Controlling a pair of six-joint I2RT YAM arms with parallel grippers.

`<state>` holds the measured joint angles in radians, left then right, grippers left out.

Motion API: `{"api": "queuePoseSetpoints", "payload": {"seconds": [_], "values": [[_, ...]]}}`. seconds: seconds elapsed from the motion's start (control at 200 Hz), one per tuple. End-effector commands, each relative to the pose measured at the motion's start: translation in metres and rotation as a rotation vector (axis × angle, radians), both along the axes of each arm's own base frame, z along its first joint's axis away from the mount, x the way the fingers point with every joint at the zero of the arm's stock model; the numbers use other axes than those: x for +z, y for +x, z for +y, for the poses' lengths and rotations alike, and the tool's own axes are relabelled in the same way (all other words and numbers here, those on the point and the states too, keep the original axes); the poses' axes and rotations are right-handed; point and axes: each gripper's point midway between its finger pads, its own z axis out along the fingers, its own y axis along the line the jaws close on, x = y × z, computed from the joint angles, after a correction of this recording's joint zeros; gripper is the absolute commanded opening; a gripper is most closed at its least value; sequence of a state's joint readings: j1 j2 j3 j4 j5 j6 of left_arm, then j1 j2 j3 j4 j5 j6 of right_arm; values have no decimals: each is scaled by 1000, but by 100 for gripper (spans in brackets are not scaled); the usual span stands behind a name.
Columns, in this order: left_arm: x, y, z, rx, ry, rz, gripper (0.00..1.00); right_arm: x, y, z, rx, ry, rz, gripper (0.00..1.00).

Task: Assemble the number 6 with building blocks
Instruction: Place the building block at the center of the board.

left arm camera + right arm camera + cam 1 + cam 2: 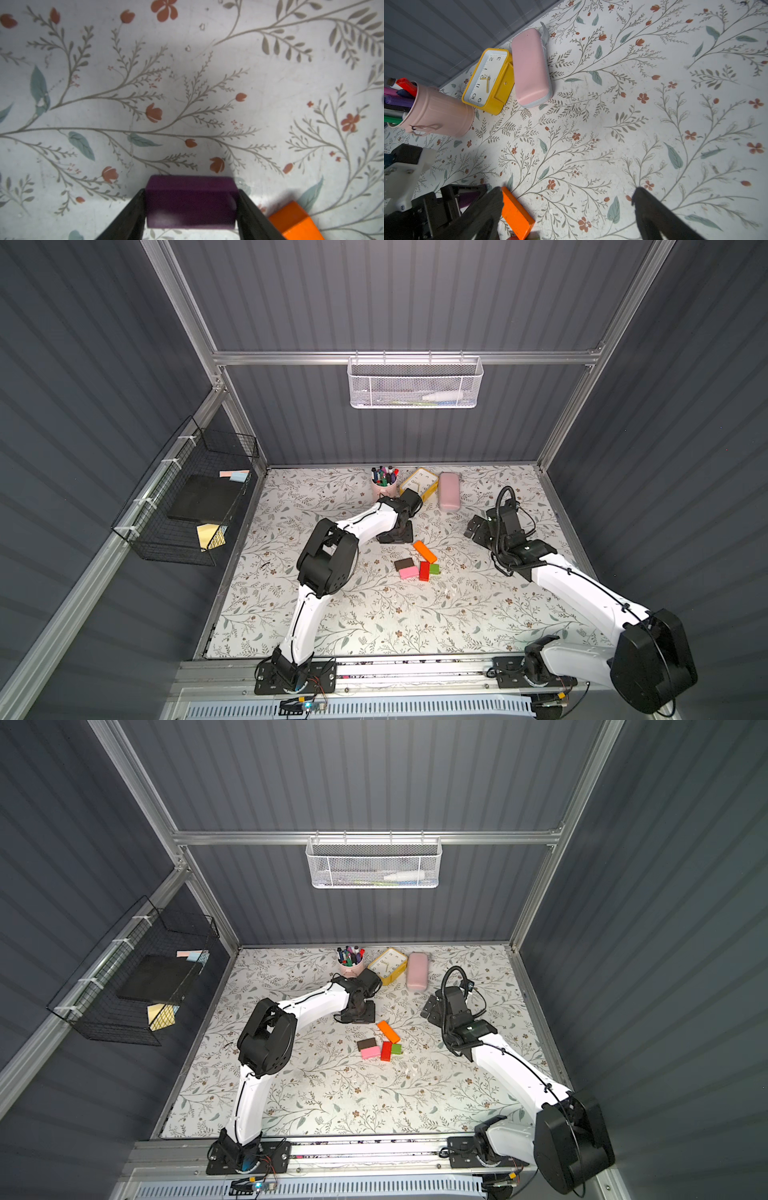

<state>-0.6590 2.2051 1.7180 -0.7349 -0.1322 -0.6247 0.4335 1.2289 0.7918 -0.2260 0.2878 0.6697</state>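
Squarely within left gripper [191, 192], purple block [190, 205]

robot lab enclosure: aluminium frame [291, 357], grey panel walls [395, 294], floral tabletop [374, 614].

A block [191, 205] sits between the fingers [133, 212] of your left gripper [191, 190]; the long bar [295, 222] lies just beside them, between that gripper and your right gripper [568, 190].
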Motion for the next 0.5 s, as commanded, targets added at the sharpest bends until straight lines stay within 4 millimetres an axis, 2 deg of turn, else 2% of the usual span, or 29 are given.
{"api": "queuePoseSetpoints", "payload": {"seconds": [0.0, 0.165, 0.36, 0.495], "values": [[-2, 3, 4, 20, 25, 3, 71, -2, -3, 0, -3, 14, 7, 99], [2, 5, 2, 19, 11, -10, 73, -1, -3, 1, -1, 17, 8, 99], [27, 6, 7, 27, 7, -51, 78, -2, -3, 1, -1, 17, 9, 99], [55, 2, 14, 33, -4, -100, 78, -2, -3, 1, 1, 21, 10, 99]]}}
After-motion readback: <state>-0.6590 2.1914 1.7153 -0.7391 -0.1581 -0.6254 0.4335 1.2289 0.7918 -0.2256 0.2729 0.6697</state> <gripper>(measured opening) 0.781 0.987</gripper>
